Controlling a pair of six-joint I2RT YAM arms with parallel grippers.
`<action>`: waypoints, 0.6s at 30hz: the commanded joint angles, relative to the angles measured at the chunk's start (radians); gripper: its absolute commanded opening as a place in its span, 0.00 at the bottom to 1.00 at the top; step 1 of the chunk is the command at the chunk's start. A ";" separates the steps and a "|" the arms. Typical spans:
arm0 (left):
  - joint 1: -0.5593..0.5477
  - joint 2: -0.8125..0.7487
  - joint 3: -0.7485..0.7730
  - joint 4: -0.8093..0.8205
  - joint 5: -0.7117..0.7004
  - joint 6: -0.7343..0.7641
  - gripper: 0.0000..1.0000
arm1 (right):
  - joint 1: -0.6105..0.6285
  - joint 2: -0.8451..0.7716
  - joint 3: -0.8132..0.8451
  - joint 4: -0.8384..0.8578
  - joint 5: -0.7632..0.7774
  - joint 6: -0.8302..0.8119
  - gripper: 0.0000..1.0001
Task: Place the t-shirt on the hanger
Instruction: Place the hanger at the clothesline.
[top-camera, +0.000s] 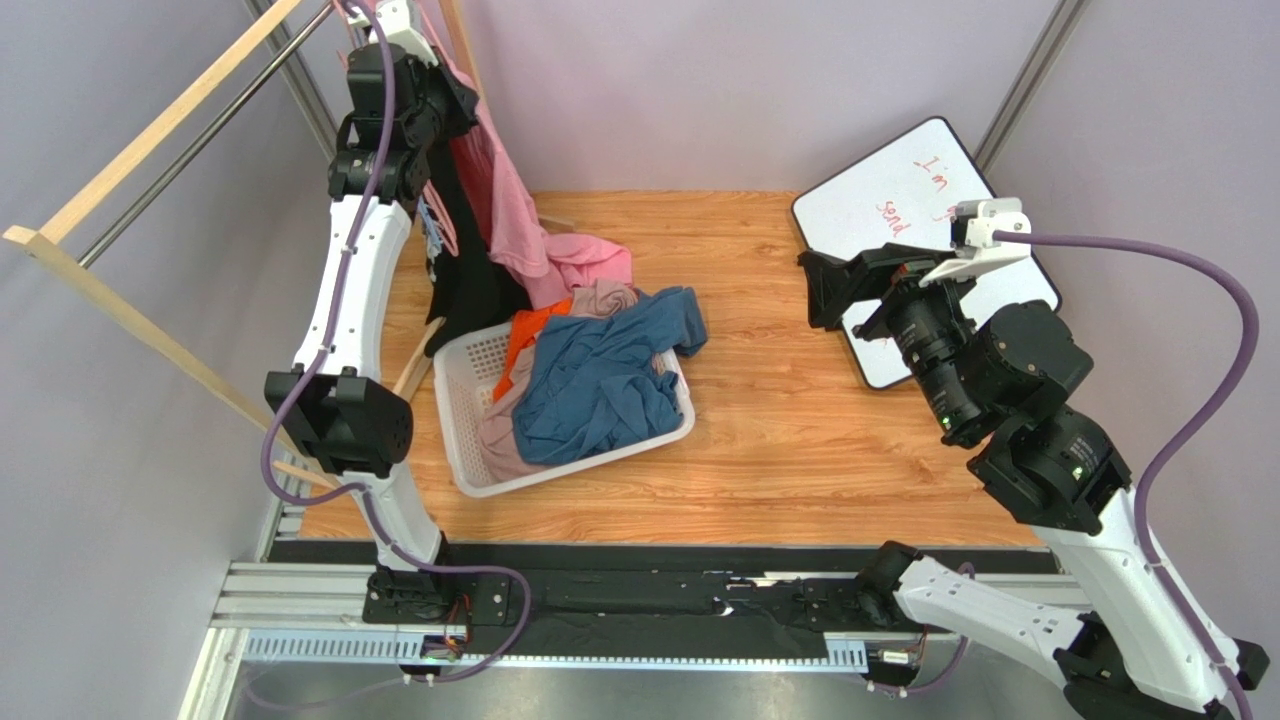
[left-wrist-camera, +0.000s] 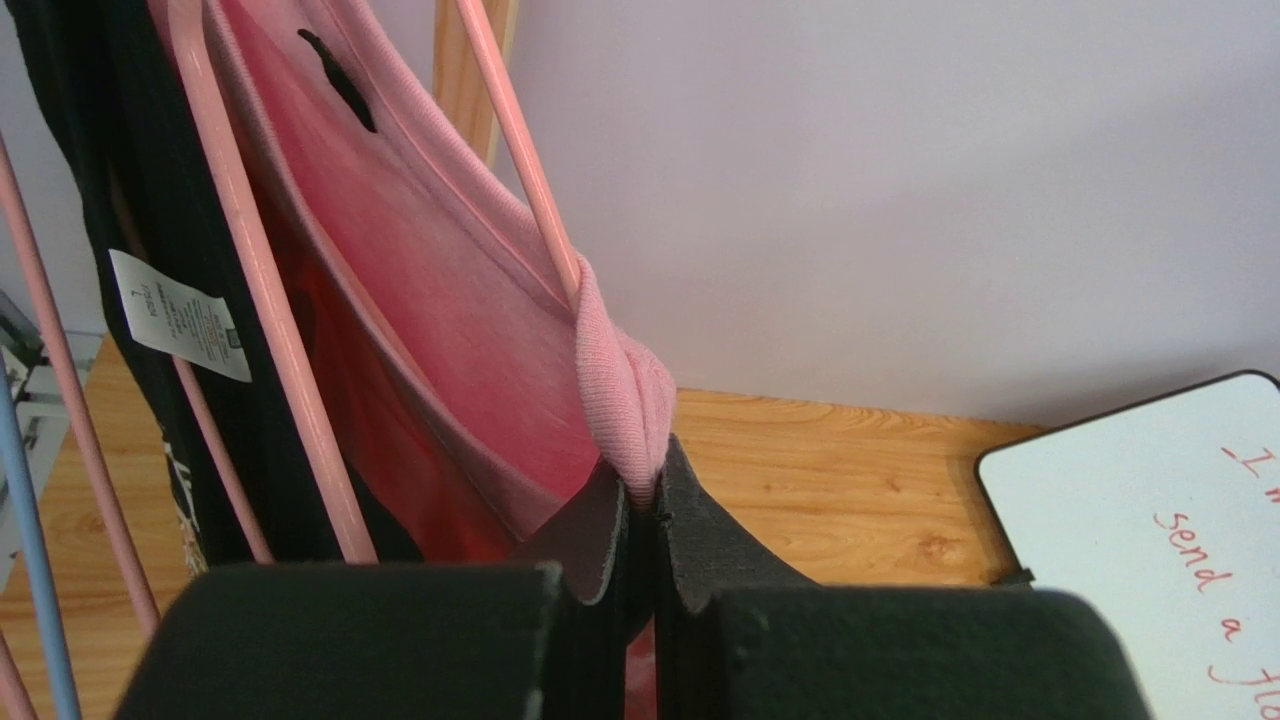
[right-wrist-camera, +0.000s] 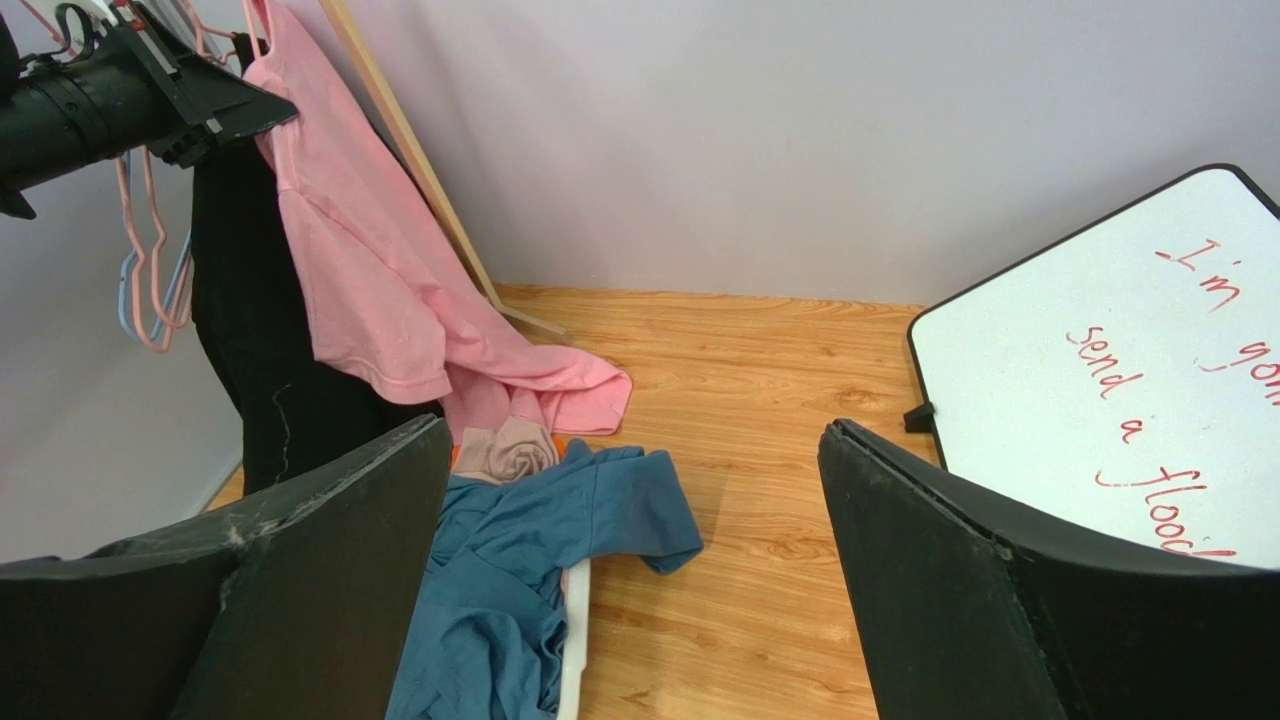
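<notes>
Left end effector (left-wrist-camera: 649, 503) pinches the neck of the pink t-shirt (left-wrist-camera: 451, 315) up at the hanger (left-wrist-camera: 519, 150)

The left end effector is clenched on the ribbed neck band, high up by the wooden rack (top-camera: 150, 143). I think it holds the neck there so it can be pulled over the thin pink hanger, whose arm already runs inside the neck hole. The t-shirt hangs down beside a long black garment (top-camera: 458, 255), and its bottom end lies on the bench (top-camera: 781, 435) next to the white basket (top-camera: 466, 360) with the blue t-shirt (top-camera: 601, 390) in it. The right end effector (right-wrist-camera: 634, 435) is wide open and holds nothing. It waits well apart, near the whiteboard (top-camera: 902, 195), maybe ready to help
</notes>
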 joint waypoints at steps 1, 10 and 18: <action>0.031 -0.033 0.049 0.048 -0.046 -0.003 0.00 | -0.005 -0.007 0.000 0.022 -0.006 0.005 1.00; 0.036 -0.063 -0.039 0.048 0.096 -0.069 0.36 | -0.005 -0.011 0.006 0.015 -0.003 -0.009 1.00; 0.011 -0.230 -0.174 0.037 0.200 0.049 0.75 | -0.006 -0.016 0.011 0.002 -0.005 -0.061 1.00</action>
